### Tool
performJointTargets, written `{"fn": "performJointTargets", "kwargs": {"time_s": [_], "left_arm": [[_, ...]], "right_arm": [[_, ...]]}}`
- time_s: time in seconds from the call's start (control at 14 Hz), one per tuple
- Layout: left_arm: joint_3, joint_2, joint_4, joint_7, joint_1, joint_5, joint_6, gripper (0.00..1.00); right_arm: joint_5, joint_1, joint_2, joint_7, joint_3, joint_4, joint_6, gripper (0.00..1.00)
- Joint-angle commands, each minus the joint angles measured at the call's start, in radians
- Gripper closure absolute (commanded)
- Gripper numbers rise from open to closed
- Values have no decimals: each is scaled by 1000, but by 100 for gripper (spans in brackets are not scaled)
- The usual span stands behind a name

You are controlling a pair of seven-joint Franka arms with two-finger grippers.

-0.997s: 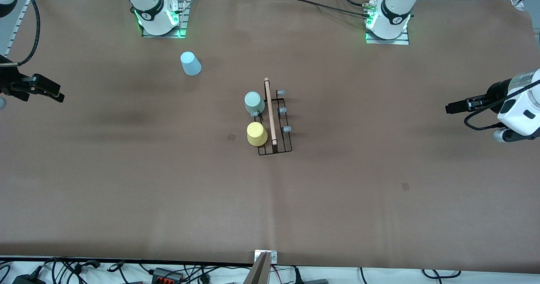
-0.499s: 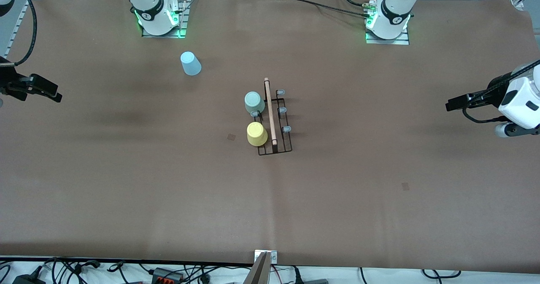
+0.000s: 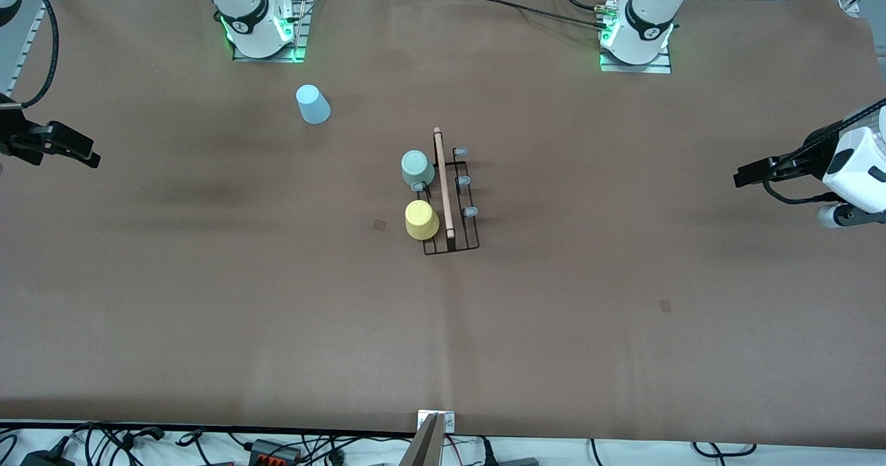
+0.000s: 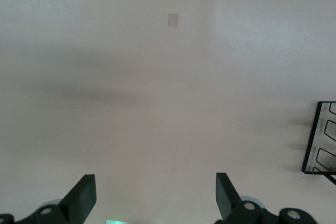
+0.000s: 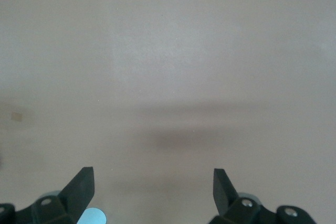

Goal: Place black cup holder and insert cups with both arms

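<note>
The black cup holder (image 3: 444, 189) stands in the middle of the table, its wooden rod handle on top. A pale green cup (image 3: 417, 168) and a yellow cup (image 3: 421, 219) sit upside down on its prongs on the right arm's side; the yellow one is nearer the front camera. A light blue cup (image 3: 313, 104) stands upside down on the table near the right arm's base. My left gripper (image 3: 744, 174) (image 4: 155, 195) hangs open and empty over the left arm's end of the table; the holder's corner (image 4: 319, 145) shows at its view's edge. My right gripper (image 3: 86, 158) (image 5: 152, 187) is open and empty over the right arm's end.
The arm bases (image 3: 263, 33) (image 3: 635, 37) stand along the table's edge farthest from the front camera. Grey-tipped free prongs (image 3: 464, 181) line the holder's left-arm side. Small marks (image 3: 379, 224) (image 3: 665, 305) dot the brown cover. Cables and a mount (image 3: 432, 438) lie along the nearest edge.
The left arm's wrist has swung a little toward the bases' edge, its gripper nearly in place. The right gripper has drifted slightly outward. Cups and holder have not moved.
</note>
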Motion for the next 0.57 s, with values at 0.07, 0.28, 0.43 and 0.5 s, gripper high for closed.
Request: {"fn": "performJointTargets", "kwargs": {"time_s": [0.07, 0.28, 0.43, 0.5], "left_arm": [[-9, -7, 4, 10, 3, 22, 11, 0], [-7, -7, 4, 12, 3, 23, 11, 0], [-7, -7, 2, 13, 3, 28, 11, 0], [-9, -7, -1, 13, 3, 26, 10, 0]], "right_arm": [[-4, -14, -21, -14, 9, -2, -17, 0], [0, -17, -50, -22, 3, -7, -52, 0], [0, -16, -56, -17, 3, -10, -52, 0], [0, -16, -56, -17, 3, -13, -52, 0]]}}
